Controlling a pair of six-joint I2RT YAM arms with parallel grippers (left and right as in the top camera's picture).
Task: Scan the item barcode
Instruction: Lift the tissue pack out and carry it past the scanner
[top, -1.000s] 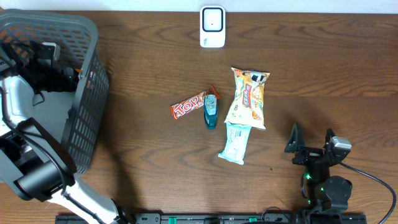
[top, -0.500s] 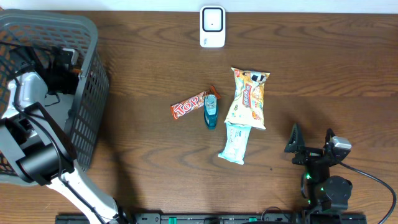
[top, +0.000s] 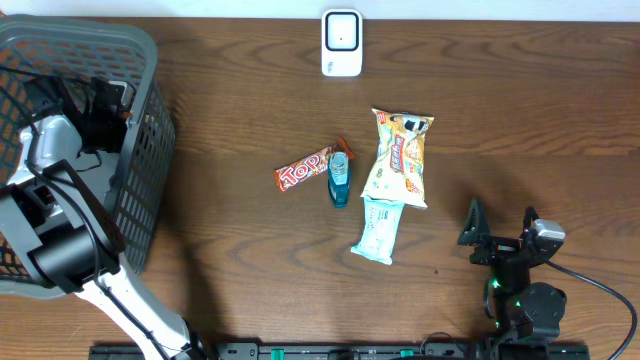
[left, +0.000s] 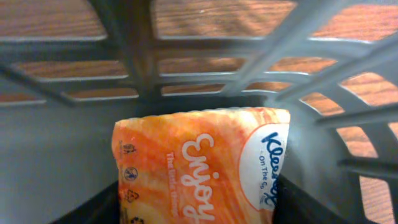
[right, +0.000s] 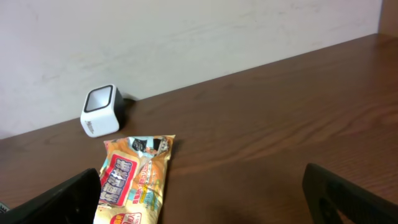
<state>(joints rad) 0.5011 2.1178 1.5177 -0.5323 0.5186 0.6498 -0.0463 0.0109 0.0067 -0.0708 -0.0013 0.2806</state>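
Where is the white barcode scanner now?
In the overhead view, the white scanner stands at the top centre of the table, apart from the snack bag below it.

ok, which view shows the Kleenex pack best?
Left wrist: the orange Kleenex pack shows at the lower centre of the frame, inside the grey basket, its print readable. Overhead: the left arm and basket wall hide it. Right wrist: not in view.

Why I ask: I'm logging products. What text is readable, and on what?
"Enjoy", "Klee", "On The G": orange plastic pack, partly cut off.
"TOP": red candy bar wrapper.
Yellow snack bag, pale green packet, small blue bottle: print too small to read.
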